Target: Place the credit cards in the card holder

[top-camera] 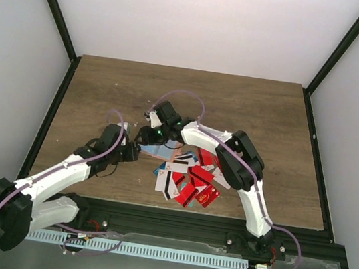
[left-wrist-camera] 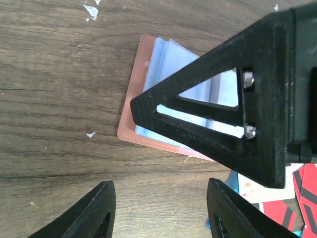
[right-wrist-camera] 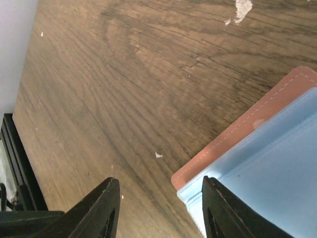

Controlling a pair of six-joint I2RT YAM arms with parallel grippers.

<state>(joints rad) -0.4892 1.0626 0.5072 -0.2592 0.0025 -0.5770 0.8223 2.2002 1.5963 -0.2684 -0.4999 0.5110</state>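
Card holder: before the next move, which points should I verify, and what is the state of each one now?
1. Card holder lies flat on the table: ok.
2. Left gripper open, nothing between its fingers: ok.
3. Right gripper open, holding nothing: ok.
4. Right gripper clear of the card holder: cannot tell; in the left wrist view one finger hangs over it.
5. All credit cards inside the card holder: not ok; a pile lies on the table beside it.
6. A card already seated in the card holder: cannot tell.

White walls (top-camera: 184, 13) enclose a wooden table (top-camera: 258, 106).
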